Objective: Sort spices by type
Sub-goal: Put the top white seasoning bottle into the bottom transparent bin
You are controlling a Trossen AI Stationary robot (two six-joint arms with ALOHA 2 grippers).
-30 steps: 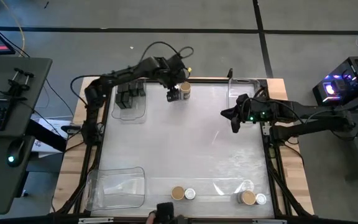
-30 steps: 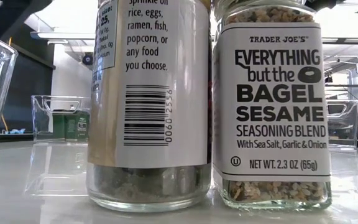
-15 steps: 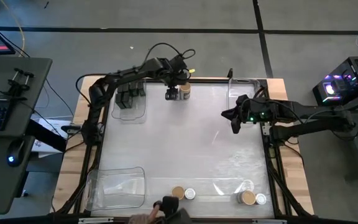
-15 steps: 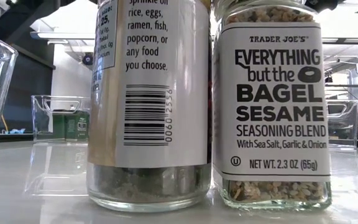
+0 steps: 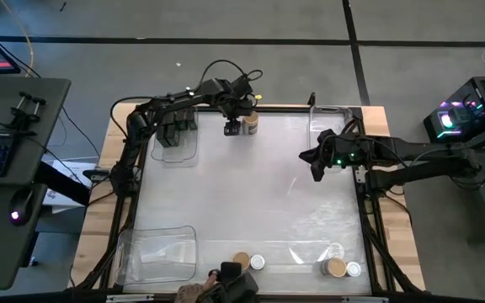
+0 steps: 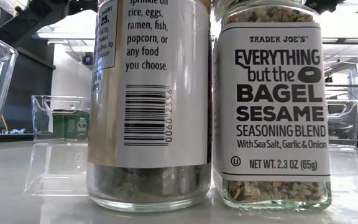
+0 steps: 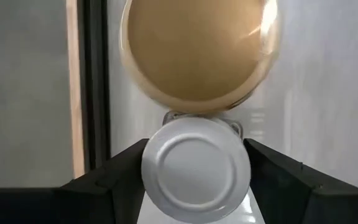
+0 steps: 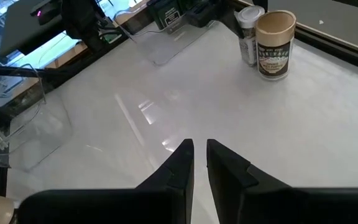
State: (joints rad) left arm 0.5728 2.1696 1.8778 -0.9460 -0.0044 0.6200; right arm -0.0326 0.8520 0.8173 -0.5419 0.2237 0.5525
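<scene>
1. Table (image 5: 251,194) holds three clear bins: far left (image 5: 178,145) with black spice boxes (image 5: 175,130), count unclear; far right (image 5: 331,118); near left (image 5: 158,252)
2. Left gripper (image 5: 233,127) sits open around a white-topped jar (image 7: 196,168) touching a tan-topped jar (image 7: 197,53)
3. Right gripper (image 8: 199,163), fingers nearly closed, holds nothing
4. Near edge: two tan-topped, three white-topped jars; low view shows two labels

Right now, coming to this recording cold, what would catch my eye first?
Most striking are two spice jars filling the low view: one barcoded, one labelled Everything but the Bagel Sesame. At the table's far edge, the left hand sits around a white-topped jar touching a tan-topped jar. The right hand hangs over the table's right side, fingers nearly together, holding nothing.
</scene>
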